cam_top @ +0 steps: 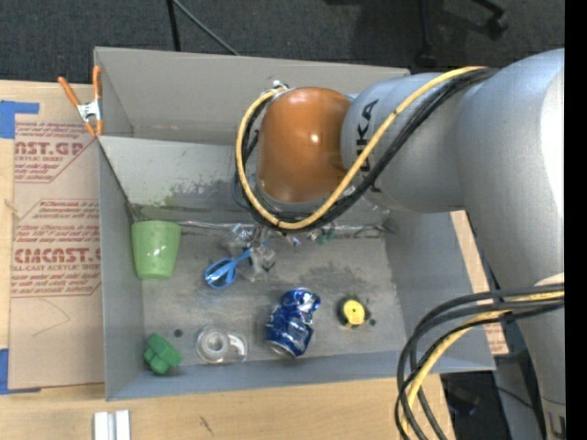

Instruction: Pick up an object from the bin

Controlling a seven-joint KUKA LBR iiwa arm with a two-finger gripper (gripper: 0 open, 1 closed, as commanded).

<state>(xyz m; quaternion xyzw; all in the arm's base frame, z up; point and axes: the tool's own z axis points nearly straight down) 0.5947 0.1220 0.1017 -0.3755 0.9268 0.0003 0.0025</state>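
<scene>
The thing nearest the claw (254,244) is a small blue piece (223,271), glossy. It has a rounded, loop-like end and a thin stem running up and to the right from it. It lies flat on the floor of the grey bin (183,90), just to the right of the green cup (154,248) and a little lower than the cup's middle.

The claw hangs under the arm's orange cover (298,149), further right of the green cup than the blue piece and slightly higher. The stem end of the blue piece reaches right up to the claw's tip, while its rounded end points back toward the cup. From where I stand I cannot tell whether the claw is clenched or released, or whether it has the stem in its grip.

Well to the lower right of the green cup lies a crushed blue can (292,324), with a small yellow disc (352,313) beyond it. Straight below the cup sits a green block (162,355), and just right of that block lies a clear ring (218,345).
</scene>
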